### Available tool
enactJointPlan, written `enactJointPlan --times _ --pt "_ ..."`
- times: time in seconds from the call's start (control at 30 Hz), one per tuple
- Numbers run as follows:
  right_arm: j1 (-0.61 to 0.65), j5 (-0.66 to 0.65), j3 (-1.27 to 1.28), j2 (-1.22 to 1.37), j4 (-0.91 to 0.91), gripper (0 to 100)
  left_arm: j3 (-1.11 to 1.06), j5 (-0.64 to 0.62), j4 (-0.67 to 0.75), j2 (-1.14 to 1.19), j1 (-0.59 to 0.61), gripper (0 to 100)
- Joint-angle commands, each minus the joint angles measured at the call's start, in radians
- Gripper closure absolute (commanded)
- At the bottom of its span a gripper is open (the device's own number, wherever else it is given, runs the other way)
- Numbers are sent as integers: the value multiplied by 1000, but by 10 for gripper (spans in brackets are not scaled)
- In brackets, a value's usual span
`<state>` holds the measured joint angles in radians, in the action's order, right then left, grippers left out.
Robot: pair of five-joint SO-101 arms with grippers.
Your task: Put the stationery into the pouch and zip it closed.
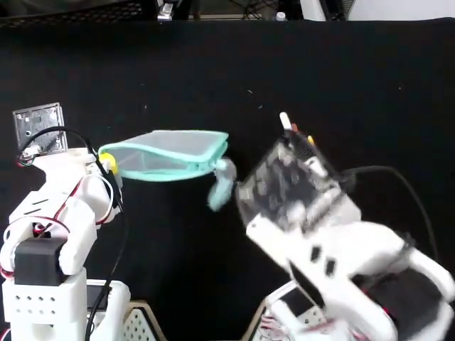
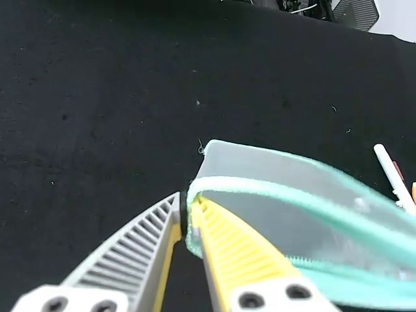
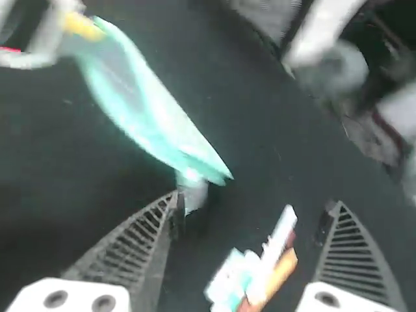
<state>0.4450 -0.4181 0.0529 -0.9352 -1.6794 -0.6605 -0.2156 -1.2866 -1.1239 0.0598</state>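
Black cloth covers the whole table, and we find both arms over it, one on each side of the pouch.

We go to the left arm first. The left gripper has its yellow finger and its white finger drawn together on the end of the pouch, with the mint-green zipper edge nipped between them. From the high view we see that same grip at the left gripper, and the pouch stretching away from it toward the middle of the table, mouth gaping, with pale mesh walls and a green trim.

We move to the other end, where a pale zipper pull dangles off the pouch, just beside the right arm's wrist.

In the right wrist view, the right gripper stands wide open with nothing in its grasp. One fingertip sits right next to the zipper pull; the blur stops us telling whether they touch. The pouch runs away beyond it.

The stationery lies on the cloth between those spread fingers: a small bundle of pens, white and orange among them. From above we catch the stationery poking out past the right wrist, outside the pouch and near its zipper-pull end. The left wrist view puts the stationery just beyond the pouch's far side.
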Motion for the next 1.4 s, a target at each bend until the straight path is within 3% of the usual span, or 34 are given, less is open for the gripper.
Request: enactJointPlan --times 0.0,0.1,0.17,0.27,0.4,0.73,1.07,1.17,1.27,1.37 --pt "-258 5 205 44 155 671 2 -9 20 0 -12 970" --pt "-394 3 466 108 385 761 2 -8 20 0 -12 970" --pt "-404 2 621 180 522 809 2 -6 20 0 -12 970" --pt "-379 -14 754 317 669 798 -7 -6 20 0 -12 970" --pt "-407 -9 745 499 758 791 -25 -5 26 0 -12 968" --pt "-411 -9 561 911 778 793 -24 -3 26 0 -12 968" --pt "-408 -17 433 1063 772 795 -24 -3 26 0 -12 967" --pt "-413 -14 417 1078 770 855 -24 -3 26 0 -12 967" --pt "-414 -9 415 1070 770 993 -24 -3 26 0 -12 967" --pt "-414 -9 412 1033 741 988 -25 -3 26 0 -12 967"
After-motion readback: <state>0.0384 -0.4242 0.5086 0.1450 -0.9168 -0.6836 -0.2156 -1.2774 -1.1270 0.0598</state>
